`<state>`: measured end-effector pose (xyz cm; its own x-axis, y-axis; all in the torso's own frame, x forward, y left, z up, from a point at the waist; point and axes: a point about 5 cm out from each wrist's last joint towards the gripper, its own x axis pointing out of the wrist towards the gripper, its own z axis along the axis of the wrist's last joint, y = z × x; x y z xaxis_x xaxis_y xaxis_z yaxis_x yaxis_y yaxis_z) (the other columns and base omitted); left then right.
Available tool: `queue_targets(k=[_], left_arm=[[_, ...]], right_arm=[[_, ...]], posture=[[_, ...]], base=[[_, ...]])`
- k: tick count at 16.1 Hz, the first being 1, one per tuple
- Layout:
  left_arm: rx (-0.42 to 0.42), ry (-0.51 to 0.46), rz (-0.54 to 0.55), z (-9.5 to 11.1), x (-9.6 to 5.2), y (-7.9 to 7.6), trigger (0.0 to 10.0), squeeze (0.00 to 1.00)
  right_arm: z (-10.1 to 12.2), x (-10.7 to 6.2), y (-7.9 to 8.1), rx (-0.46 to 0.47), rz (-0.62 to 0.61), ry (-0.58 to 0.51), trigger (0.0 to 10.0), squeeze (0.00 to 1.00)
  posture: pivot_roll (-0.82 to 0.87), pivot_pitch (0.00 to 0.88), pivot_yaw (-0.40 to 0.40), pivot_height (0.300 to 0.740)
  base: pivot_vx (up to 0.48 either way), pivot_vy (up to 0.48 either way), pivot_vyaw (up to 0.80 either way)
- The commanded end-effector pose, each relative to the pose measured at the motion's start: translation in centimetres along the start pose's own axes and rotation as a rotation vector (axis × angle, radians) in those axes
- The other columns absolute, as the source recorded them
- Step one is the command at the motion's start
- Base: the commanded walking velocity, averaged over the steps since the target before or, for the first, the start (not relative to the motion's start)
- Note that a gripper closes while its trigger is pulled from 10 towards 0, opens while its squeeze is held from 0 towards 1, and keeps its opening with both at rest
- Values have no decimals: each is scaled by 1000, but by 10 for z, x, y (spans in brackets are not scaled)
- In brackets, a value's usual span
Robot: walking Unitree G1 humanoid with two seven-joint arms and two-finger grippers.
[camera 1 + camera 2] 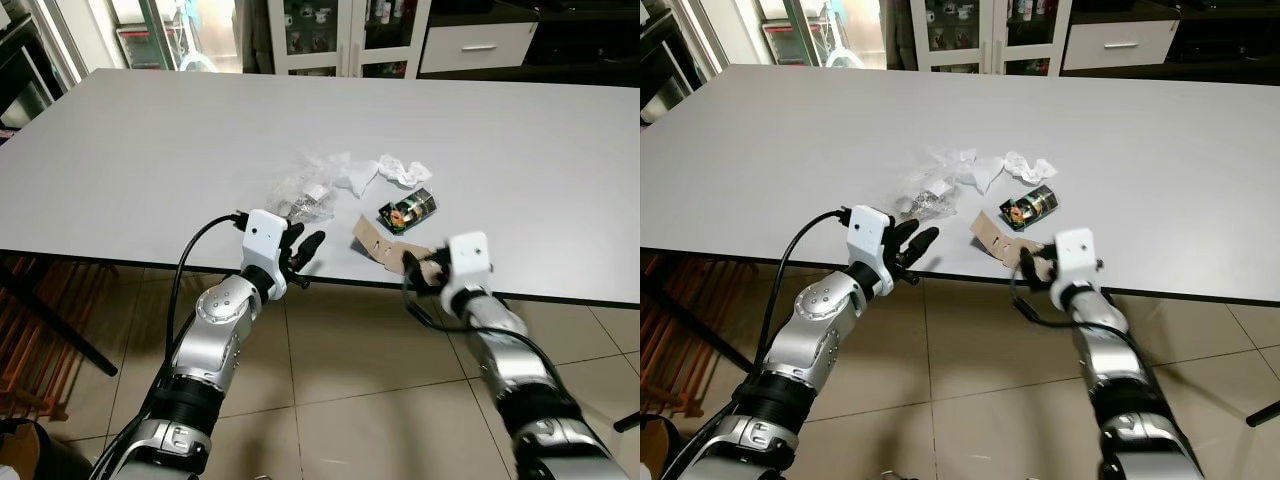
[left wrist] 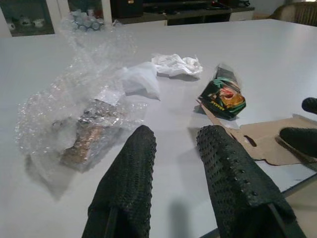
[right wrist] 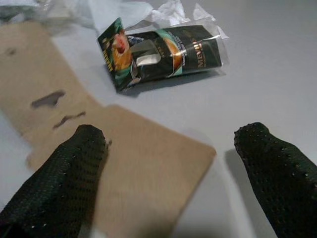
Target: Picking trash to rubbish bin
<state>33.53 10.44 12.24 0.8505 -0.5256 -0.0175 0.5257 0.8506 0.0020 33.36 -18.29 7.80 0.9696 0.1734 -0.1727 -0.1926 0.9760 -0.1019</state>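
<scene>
Right at the bench edge: both grippers reach toward a cluster of trash

A wide, pale grey bench (image 1: 150, 150) spans the scene, matte and smooth. Beyond its far edge stand white glass-door cabinets (image 1: 340, 35) and a white drawer unit (image 1: 478, 45). Beige floor tiles (image 1: 340, 370) show below the near edge.

Trash lies grouped near the front edge of the bench. A crumpled bubble-wrap sheet (image 2: 74, 106) sits on the robot's left, with a white crumpled tissue (image 1: 403, 170) behind and to the right. A dark green snack packet (image 3: 163, 52) lies on its side, just beside a flat brown cardboard piece (image 3: 133, 173) that reaches the bench edge.

The left gripper (image 2: 176, 163) hovers at the near edge, pointing at the bubble wrap, jaws slightly parted and holding nothing. The right gripper (image 3: 168, 168) sits over the cardboard, jaws wide apart, one fingertip touching the cardboard, nothing clasped.
</scene>
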Motion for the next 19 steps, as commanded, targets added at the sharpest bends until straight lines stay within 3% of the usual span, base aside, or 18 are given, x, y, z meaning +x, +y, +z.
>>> queue_targets(k=[1, 6, 9, 12, 19], left_arm=[[1, 35, -4, -9, -1, -1, 10000, 0], [-41, 77, 7, -24, -1, -3, 10000, 0], [-146, 64, 34, -29, 1, -2, 10000, 0], [-230, 3, 15, -21, 4, -1, 10000, 0], [-143, -77, -94, 8, -7, 7, 10000, 0]], right_arm=[[8, -2, 2, 21, 55, -24, 10000, 0], [22, -12, 7, -11, 196, -67, 10000, 0], [23, -15, 16, 5, 248, -71, 10000, 0], [23, -17, 23, 14, 277, -69, 10000, 0], [25, -18, 24, 20, 273, -68, 10000, 0]], posture=[[-83, 63, 52, 740], [-95, 58, 53, 740], [-99, 49, 56, 740], [-102, 41, 58, 740], [-110, 22, 69, 740]], base=[[0, 0, 0], [0, 0, 0], [0, 0, 0], [0, 0, 0], [0, 0, 0]])
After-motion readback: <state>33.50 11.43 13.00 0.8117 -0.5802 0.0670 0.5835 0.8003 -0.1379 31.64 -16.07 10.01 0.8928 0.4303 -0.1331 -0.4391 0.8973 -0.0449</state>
